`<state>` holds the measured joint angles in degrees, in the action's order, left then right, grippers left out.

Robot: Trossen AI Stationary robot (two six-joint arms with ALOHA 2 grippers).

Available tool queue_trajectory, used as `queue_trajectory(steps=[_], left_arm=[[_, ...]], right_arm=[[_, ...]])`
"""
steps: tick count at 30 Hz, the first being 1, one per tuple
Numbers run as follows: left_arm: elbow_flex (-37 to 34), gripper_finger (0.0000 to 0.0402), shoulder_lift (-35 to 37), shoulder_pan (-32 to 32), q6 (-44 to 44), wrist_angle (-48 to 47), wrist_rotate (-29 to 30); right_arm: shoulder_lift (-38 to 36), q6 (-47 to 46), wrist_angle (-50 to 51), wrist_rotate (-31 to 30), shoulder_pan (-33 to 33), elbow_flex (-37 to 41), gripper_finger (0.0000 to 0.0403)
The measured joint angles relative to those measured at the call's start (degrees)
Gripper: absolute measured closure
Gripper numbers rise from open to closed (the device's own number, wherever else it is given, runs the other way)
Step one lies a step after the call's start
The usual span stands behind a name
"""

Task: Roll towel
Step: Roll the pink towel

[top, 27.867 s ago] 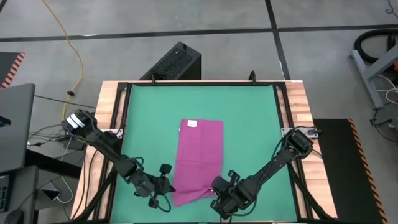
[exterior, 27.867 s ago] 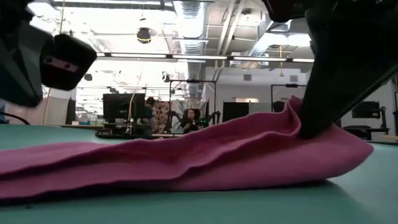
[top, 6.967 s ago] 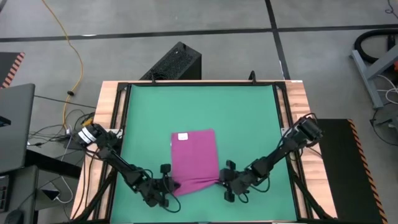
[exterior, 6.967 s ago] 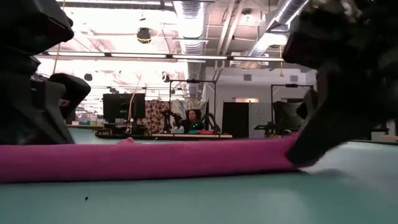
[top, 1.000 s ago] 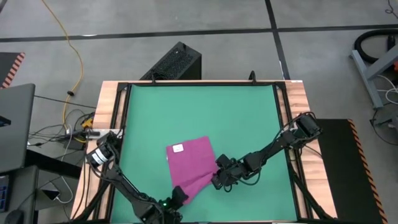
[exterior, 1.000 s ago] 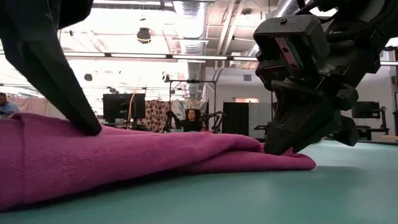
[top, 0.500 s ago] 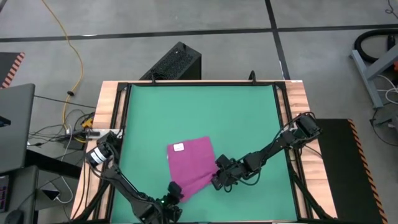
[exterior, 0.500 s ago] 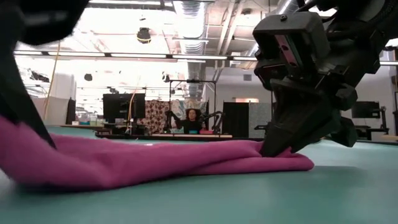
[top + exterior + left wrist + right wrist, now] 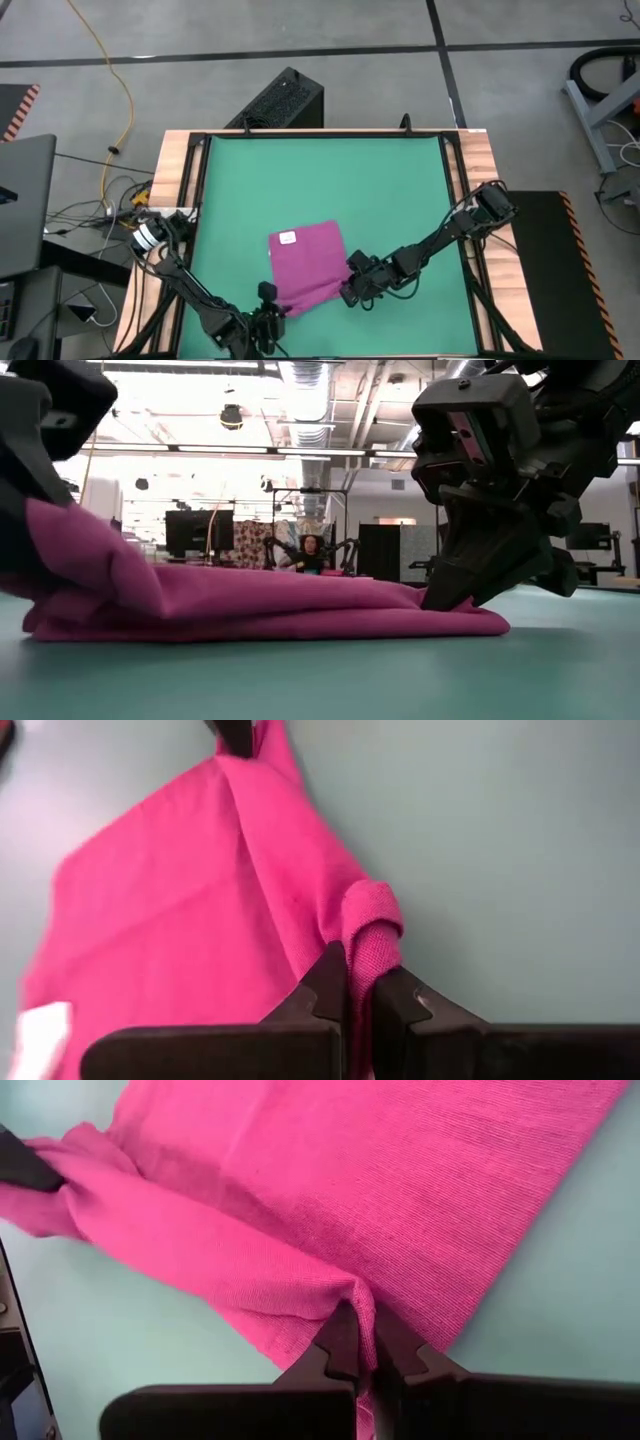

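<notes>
On green desk (image 9: 400,180), near front edge: towel (image 9: 308,262), partly rolled. Left tool (image 9: 358,995) pinches one near corner; right tool (image 9: 363,1342) pinches the other (both clamped tight), likely to turn the roll evenly.

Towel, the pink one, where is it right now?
In the high view the towel lies on the green mat, near its front edge, pinched between the left gripper and the right gripper.
</notes>
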<state>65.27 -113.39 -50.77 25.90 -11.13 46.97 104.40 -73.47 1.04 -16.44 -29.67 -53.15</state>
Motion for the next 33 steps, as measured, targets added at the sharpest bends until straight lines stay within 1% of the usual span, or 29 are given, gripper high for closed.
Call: queue_trajectory(steps=[2, 5, 9, 11, 13, 16, 21, 27, 33], left_arm=[[-2.8, 0.0400, 1.1, 0.0, 1.3, 5.5, 0.0], [-6.5, 0.0401, 3.6, -0.1, 3.2, 10.5, 0.1], [-11.3, 0.0401, 8.5, -0.3, 5.5, 16.9, 2.7], [-14.6, 0.0401, 9.7, -0.2, 8.1, 20.2, 2.9], [-17.9, 0.0401, 10.3, 0.1, 10.4, 24.8, 2.0], [-22.1, 0.0401, 10.4, 1.0, 13.0, 33.0, -0.9], [-27.8, 0.0401, 10.3, 2.4, 17.2, 44.0, -3.5], [-31.9, 0.0401, 10.3, 2.8, 25.0, 50.6, -4.5], [-32.1, 0.0390, 10.3, 2.8, 28.0, 52.7, -5.8]], right_arm=[[0.0, 0.0, 0.0, 0.0, -0.2, 0.0, 0.0384], [0.0, -0.1, 0.0, 0.0, -0.3, 0.0, 0.0384], [0.0, -0.4, -0.1, 0.2, -0.4, 0.0, 0.0384], [0.0, -0.4, -0.1, 0.2, -0.4, 0.0, 0.0384], [0.0, -0.5, -0.1, 0.2, -0.4, 0.0, 0.0384], [0.0, -0.5, -0.2, 0.2, -0.4, 0.0, 0.0384], [0.0, -0.6, -0.2, 0.2, -0.4, 0.0, 0.0384], [0.0, -0.6, -0.2, -0.6, -0.7, 0.0, 0.0382], [0.0, -0.2, -0.2, -1.6, -0.7, 0.0, 0.0366]])
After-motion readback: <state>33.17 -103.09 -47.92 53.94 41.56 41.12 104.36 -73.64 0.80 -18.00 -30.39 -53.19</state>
